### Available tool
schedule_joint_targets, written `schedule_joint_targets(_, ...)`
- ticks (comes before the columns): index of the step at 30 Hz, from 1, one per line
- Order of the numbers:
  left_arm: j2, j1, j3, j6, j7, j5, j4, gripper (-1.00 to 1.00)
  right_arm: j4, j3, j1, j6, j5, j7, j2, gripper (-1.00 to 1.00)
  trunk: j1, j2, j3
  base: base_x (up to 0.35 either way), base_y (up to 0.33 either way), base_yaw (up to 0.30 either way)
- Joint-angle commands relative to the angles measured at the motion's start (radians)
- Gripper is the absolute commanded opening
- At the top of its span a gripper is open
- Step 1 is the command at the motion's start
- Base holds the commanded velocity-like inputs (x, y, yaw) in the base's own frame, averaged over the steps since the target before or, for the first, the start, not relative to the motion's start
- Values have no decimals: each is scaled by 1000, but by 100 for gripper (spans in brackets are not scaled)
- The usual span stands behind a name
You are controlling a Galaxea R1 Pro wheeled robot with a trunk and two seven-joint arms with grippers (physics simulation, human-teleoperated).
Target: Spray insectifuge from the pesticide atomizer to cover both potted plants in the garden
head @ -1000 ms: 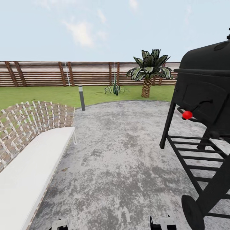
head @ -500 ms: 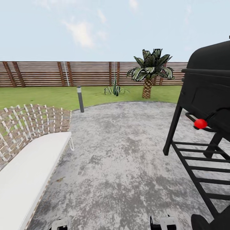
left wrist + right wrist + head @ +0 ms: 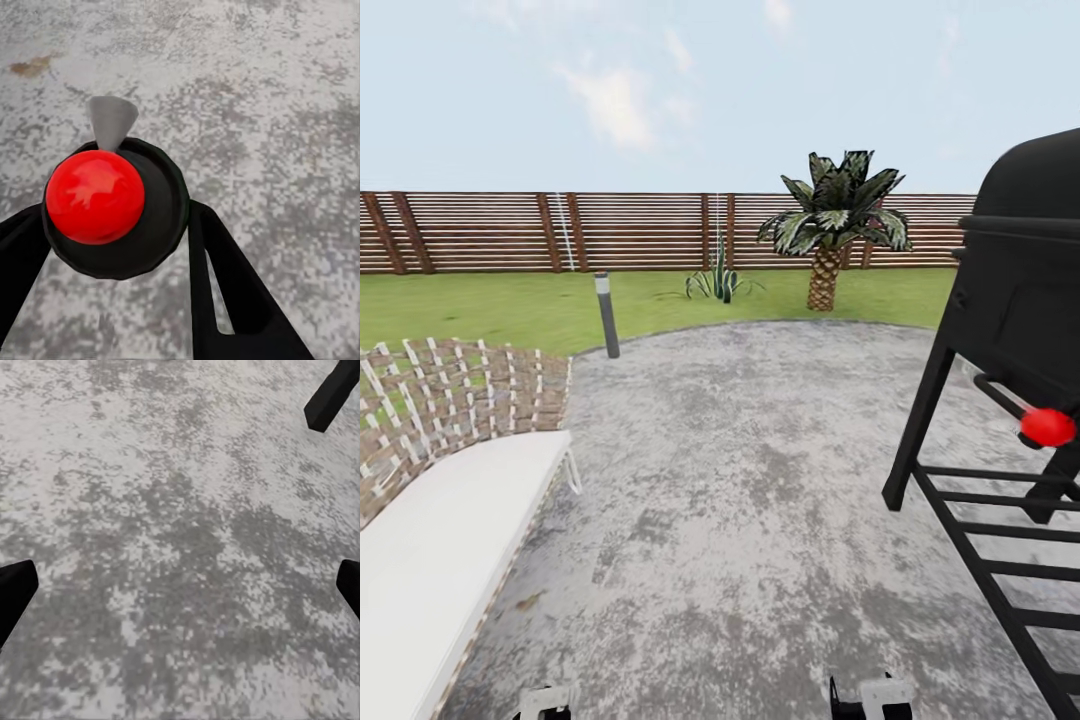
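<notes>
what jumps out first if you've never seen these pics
The big black grill on the right edge of the head view grabs the eye first, with a bright red knob on its side. Then the mottled grey stone patio spreading across the middle, a white-cushioned wicker seat on the left, and a small palm before the brown slat fence at the back.

Open patio (image 3: 740, 480) ahead toward 12 o'clock; black grill (image 3: 1020, 330) blocking 2 o'clock, wicker bench (image 3: 450, 500) at 9, bollard (image 3: 606, 315) at 11.
</notes>
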Motion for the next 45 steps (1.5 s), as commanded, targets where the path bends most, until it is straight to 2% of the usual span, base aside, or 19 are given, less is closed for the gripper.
schedule_joint_targets(1, -1, -1, 8, -2, -7, -4, -1, -100, 1, -8, -1, -2, 11, -4, 0, 100, 0, 0, -1, 341, 0, 0)
schedule_joint_targets(45, -1, -1, 9, -1, -7, -4, -1, -100, 1, -8, -1, -2, 11, -4, 0, 100, 0, 0, -1, 341, 0, 0)
